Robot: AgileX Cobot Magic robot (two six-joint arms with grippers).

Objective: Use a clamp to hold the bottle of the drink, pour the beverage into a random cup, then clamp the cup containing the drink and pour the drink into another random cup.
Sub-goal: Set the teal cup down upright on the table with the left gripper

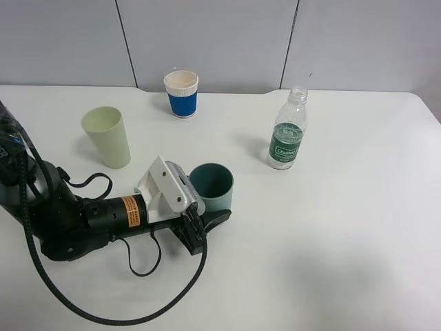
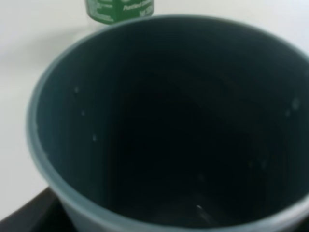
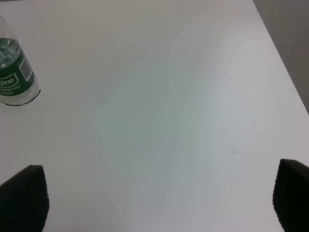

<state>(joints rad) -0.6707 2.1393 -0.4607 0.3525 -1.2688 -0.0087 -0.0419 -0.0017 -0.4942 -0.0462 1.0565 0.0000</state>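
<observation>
1. Gripping the teal cup (image 1: 212,185), the left clamp (image 1: 200,224) lies low across the tabletop's near-left part, its jaws pressed onto the cup's lower wall; the cup stands upright, mouth up, long axis vertical.
2. Over on the right, the right clamp (image 3: 154,205) hangs above bare tabletop with its jaws wide apart, holding nothing.
3. Standing capless and upright toward the far-right part, well apart from the cup, is the bottle (image 1: 286,130), its long axis vertical too.
4. A pale cup (image 1: 107,136) stands near the far-left part, and a blue paper cup (image 1: 181,93) sits close to the far edge.
5. Through the left wrist view the teal cup's dark inside shows a few droplets and a faint glint at the bottom, so I judge there is some drink in it, though how much I cannot tell.
6. Risk, as I see it: the wall is smooth and the grip low, so the cup could slip or swing when tipped.
7. Tilting before the rim is over the next cup would spill drink on the tabletop.
8. The trailing cable (image 1: 103,318) might snag.
</observation>
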